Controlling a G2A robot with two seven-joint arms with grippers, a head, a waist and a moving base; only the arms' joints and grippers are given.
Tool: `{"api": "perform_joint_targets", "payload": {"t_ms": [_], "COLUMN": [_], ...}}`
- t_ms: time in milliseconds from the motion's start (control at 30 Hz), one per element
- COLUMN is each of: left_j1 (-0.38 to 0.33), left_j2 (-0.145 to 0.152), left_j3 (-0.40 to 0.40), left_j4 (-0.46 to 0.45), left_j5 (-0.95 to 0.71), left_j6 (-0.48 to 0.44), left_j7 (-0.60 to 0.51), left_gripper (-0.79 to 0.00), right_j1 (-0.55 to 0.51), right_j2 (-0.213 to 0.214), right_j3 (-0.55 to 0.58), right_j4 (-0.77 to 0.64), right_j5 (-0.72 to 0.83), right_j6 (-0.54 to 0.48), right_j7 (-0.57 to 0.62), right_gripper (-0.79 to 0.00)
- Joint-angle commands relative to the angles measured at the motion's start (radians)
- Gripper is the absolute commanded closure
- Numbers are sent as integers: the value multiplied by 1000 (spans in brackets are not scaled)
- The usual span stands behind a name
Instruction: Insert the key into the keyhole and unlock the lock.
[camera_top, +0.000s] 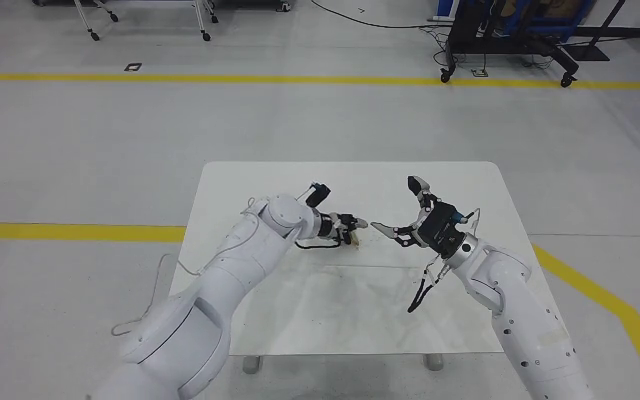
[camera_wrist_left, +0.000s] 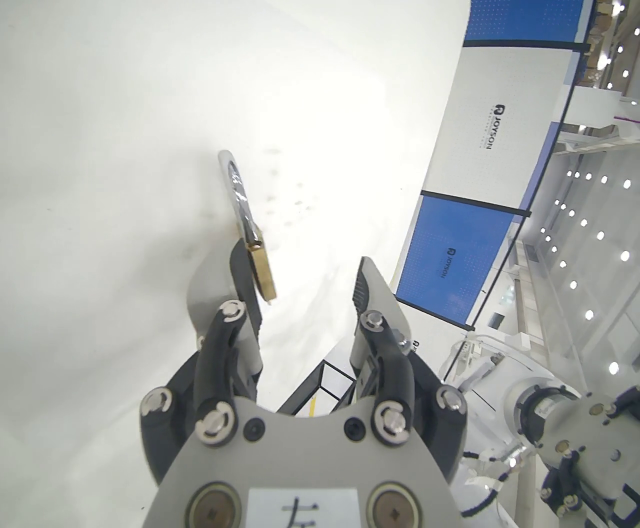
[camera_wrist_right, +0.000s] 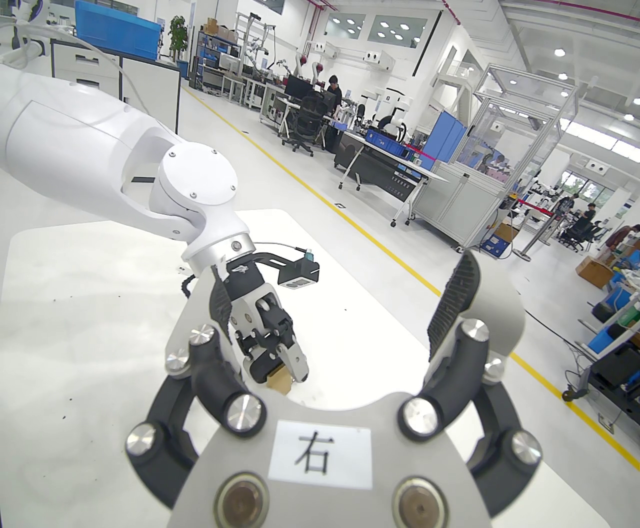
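Two tools, each spread apart: left tool (camera_wrist_left: 302, 260) with lock (camera_wrist_left: 263, 272) against one finger (camera_wrist_left: 243, 282), right tool (camera_wrist_right: 340, 270) opposite

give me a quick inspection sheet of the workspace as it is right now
surface: white table, a few dark specks and faint marks
job's things: brass padlock on edge against one finger of the left gripper, shackle pointing away from the wrist
clutter: nothing seen
grippers: left gripper open, near the table's middle; right gripper open and empty, facing it
cables: black cable loops below the right wrist; thin grey cable beside the left arm, past the table's edge
surroundings: yellow floor lines; dark wheeled frame beyond the table
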Motion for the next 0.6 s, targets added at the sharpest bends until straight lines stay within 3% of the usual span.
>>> {"api": "perform_joint_targets", "payload": {"t_ms": [0, 167, 333, 433, 567], "left_j1": [-4, -4, 36, 93, 236], "left_j2": [8, 48, 119, 176, 257], "left_j3": [-20, -94, -188, -261, -399], "left_j4": [-2, -34, -150, -283, -581], "left_j5": [-17, -48, -3, 93, 241], "left_j6": [-24, -102, -212, -256, -219], "left_j7": [-18, -42, 7, 71, 137], "left_gripper": [-785, -785, -785, -785, -785], "right_j1": [0, 0, 0, 0, -7], "right_j2": [0, 0, 0, 0, -1], "right_j3": [0, 0, 0, 0, 25], "right_j4": [0, 0, 0, 0, 2], "right_j5": [0, 0, 0, 0, 37], "right_j6": [0, 0, 0, 0, 46], "right_j7": [0, 0, 0, 0, -14], "right_gripper": [-785, -785, -785, -785, -785]}}
